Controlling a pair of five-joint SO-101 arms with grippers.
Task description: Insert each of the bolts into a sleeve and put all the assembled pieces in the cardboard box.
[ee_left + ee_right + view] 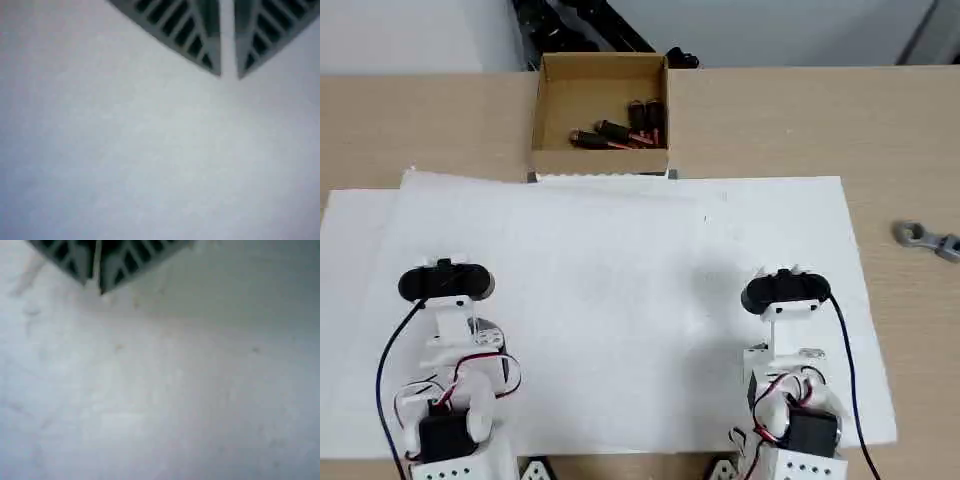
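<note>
I am seeing the pieces [620, 133] lying together inside the box [535, 110], dark sleeves with reddish bolt ends showing, gathered toward its near right corner; some are overlapping, so I cannot count them for certain. The box is sitting open on the table [420, 110] at the far side, its near wall just touching the far edge of the paper [620, 300] that is covering the middle of the table. On my left wrist view the left gripper [229, 75] is hanging over bare paper with its fingers [185, 30] drawn almost together, only a thin slit showing between them, and they are gripping nothing. On my right wrist view the right gripper [95, 287] is doing the same over the paper, its fingers [130, 260] closed down to a hairline gap and carrying nothing. From the high view I am watching both arms sitting folded at the near edge of the table, well apart from the box: the left arm [447, 330] over the paper's near left part, the right arm [788, 340] over its near right part. A wrench [925, 238] is lying on the bare table off the paper's right edge, well away from the box and from both arms.
</note>
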